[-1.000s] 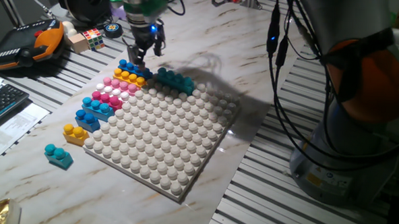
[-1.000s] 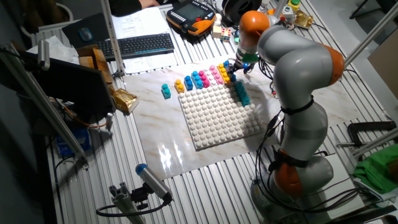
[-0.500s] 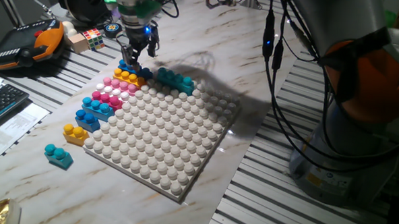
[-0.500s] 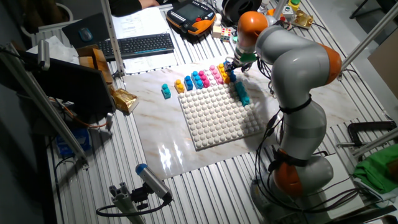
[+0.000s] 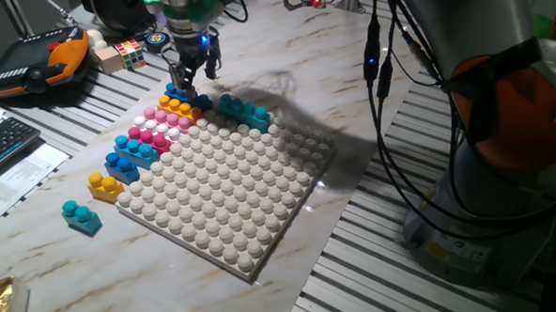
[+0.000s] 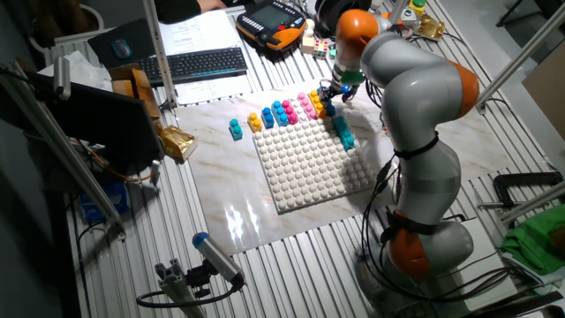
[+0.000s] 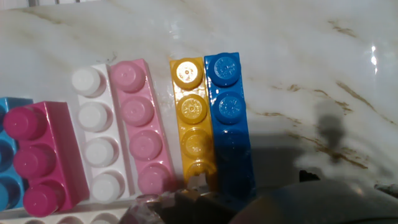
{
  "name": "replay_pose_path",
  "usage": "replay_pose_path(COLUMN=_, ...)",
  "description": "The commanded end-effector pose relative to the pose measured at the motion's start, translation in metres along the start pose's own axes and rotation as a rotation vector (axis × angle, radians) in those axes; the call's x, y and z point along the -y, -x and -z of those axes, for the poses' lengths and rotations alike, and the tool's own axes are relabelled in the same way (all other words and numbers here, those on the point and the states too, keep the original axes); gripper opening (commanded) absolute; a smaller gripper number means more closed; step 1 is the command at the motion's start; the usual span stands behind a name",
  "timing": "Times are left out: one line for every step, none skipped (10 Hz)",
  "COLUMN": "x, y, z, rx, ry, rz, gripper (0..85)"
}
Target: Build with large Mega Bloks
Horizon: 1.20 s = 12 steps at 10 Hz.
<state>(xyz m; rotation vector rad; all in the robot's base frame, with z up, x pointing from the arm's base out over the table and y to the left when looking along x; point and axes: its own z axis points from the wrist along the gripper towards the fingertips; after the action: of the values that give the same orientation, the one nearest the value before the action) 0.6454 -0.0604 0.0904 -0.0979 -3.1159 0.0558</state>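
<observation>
- The grey and orange KUKA arm [image 6: 415, 97] fills the right of both fixed views, bending over to the upper middle of the frame.
- The white studded baseplate [image 5: 224, 196] lies in the centre of the marble table [image 5: 377, 47].
- A teal brick [image 5: 243, 110] sits at the baseplate's top corner.
- The gripper [image 5: 189, 77] hangs in the upper left, right over the blue brick [image 7: 227, 118] and the yellow brick [image 7: 193, 118], which lie side by side and touching. The fingers are wide apart, and they hold neither brick.
- In the hand view, a pale pink brick [image 7: 142, 127] lies left of the yellow one, then a white brick [image 7: 94, 134] and a magenta brick [image 7: 38, 155].
- Toward the lower left along the baseplate edge: a light blue brick [image 5: 135, 150], another yellow brick [image 5: 105, 184], and a small teal brick [image 5: 82, 216] set apart.
</observation>
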Motion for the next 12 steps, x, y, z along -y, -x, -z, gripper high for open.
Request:
replay_pose_path(x=0.000, y=0.000, z=0.000, rx=-0.012, ry=0.004, rz=0.005, gripper=71.7)
replay_pose_path(x=0.000, y=0.000, z=0.000, rx=-0.003, ry=0.006, rz=0.003, gripper=71.3)
replay_pose_path(x=-0.001, y=0.000, z=0.000, rx=0.017, ry=-0.015, rz=0.012, gripper=71.7)
replay_pose_path(x=-0.002, y=0.005, z=-0.002, rx=0.025, ry=-0.016, rz=0.018, gripper=72.0)
replay_pose_path(x=-0.002, y=0.012, z=-0.005, rx=0.024, ry=-0.010, rz=0.024, gripper=71.7)
replay_pose_path(x=-0.001, y=0.017, z=-0.008, rx=0.037, ry=-0.014, rz=0.027, gripper=71.7)
replay_pose_path(x=-0.001, y=0.022, z=-0.012, rx=0.049, ry=-0.015, rz=0.032, gripper=71.7)
replay_pose_path(x=0.000, y=0.027, z=-0.016, rx=0.058, ry=-0.016, rz=0.041, gripper=71.7)
replay_pose_path(x=-0.003, y=0.031, z=-0.022, rx=0.064, ry=-0.016, rz=0.052, gripper=71.7)
replay_pose_path(x=-0.003, y=0.032, z=-0.026, rx=0.067, ry=-0.020, rz=0.063, gripper=71.0)
replay_pose_path(x=-0.003, y=0.033, z=-0.028, rx=0.064, ry=-0.012, rz=0.066, gripper=70.7)
replay_pose_path(x=-0.003, y=0.034, z=-0.028, rx=0.062, ry=-0.012, rz=0.074, gripper=68.3)
